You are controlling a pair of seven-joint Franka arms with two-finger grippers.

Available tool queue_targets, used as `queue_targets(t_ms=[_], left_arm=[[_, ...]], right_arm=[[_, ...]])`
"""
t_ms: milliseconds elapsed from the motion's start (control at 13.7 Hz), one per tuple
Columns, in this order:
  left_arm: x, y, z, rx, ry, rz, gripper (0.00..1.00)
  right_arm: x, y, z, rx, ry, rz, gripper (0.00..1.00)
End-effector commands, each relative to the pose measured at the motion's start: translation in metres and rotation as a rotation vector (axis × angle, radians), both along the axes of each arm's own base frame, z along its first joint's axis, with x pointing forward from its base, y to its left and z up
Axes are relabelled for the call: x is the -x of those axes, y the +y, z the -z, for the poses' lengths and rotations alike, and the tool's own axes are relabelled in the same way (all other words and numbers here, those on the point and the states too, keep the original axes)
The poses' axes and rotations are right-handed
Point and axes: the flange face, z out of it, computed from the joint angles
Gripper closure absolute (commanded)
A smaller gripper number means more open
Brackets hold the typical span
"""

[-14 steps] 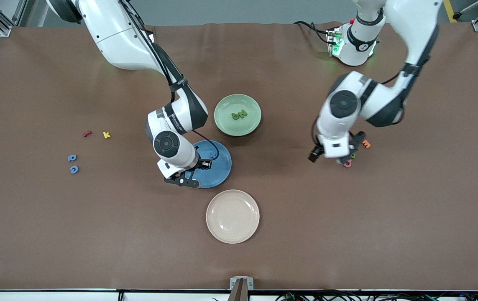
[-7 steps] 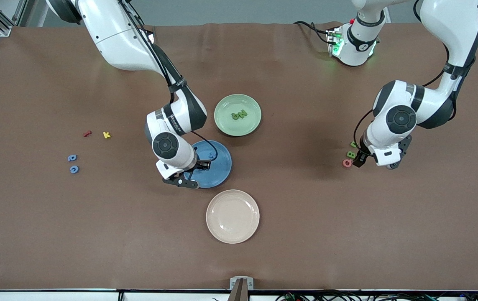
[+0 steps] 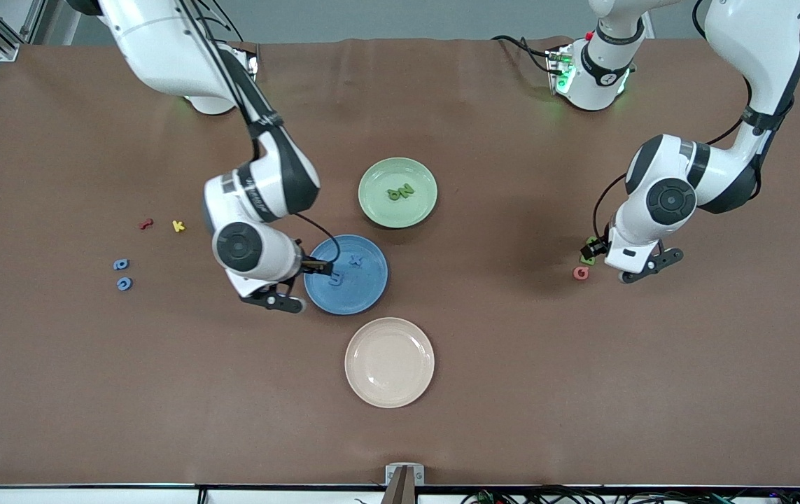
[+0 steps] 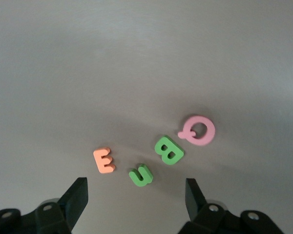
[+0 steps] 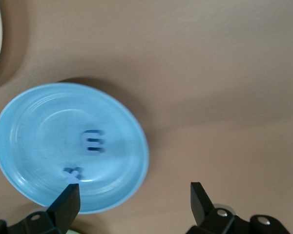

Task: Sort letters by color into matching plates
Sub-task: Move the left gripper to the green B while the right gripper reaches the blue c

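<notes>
Now blue plate [image 3: 365, 290] glossy, 2 blue letters [image 3: 336, 279] inside; both grippers [image 3: 299, 285] [image 3: 613, 262] wide, empty.

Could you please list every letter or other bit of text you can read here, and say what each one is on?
"E": orange letter lying on the table.
"B": green letter beside it.
"Q": pink letter beside the B.
"N", "G": green letters in the green plate.
"k": yellow letter.
"U": green letter near the orange E.
"E", "X": blue letters in the blue plate.
The other letters and the arm markings cannot be read.
</notes>
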Motion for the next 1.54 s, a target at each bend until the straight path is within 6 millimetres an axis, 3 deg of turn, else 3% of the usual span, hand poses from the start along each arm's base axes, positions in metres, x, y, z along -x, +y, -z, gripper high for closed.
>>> queue_targets(t_ms=[0,219,585,731,877,1097,1243,1462], left_arm=[[0.0,-0.004,0.002,0.039,-0.007,0.204,0.11],[0.0,-0.007,0.014,0.102,-0.039,0.415,0.17],[0.007,-0.014,0.032,0.149,-0.069,0.567,0.24],[0.012,0.004,0.036,0.146,-0.046,0.662,0.26],[0.014,0.006,0.04,0.153,-0.049,0.676,0.31],[0.017,0.006,0.049,0.174,-0.078,0.69,0.33],[0.018,0.004,0.054,0.184,-0.073,0.675,0.36],[0.018,0.007,0.061,0.196,-0.083,0.669,0.38]], right_arm=[[-0.009,-0.052,-0.027,-0.005,0.01,-0.038,0.0],[-0.013,-0.129,-0.046,-0.024,0.002,-0.102,0.0],[-0.028,-0.282,-0.045,-0.049,-0.018,-0.247,0.0],[-0.031,-0.332,-0.047,-0.035,-0.054,-0.305,0.0],[-0.032,-0.369,-0.041,-0.036,-0.078,-0.382,0.0],[-0.028,-0.411,-0.014,-0.013,-0.12,-0.478,0.0],[-0.018,-0.426,0.011,-0.002,-0.178,-0.561,0.0],[-0.006,-0.433,0.042,0.001,-0.193,-0.592,0.0]])
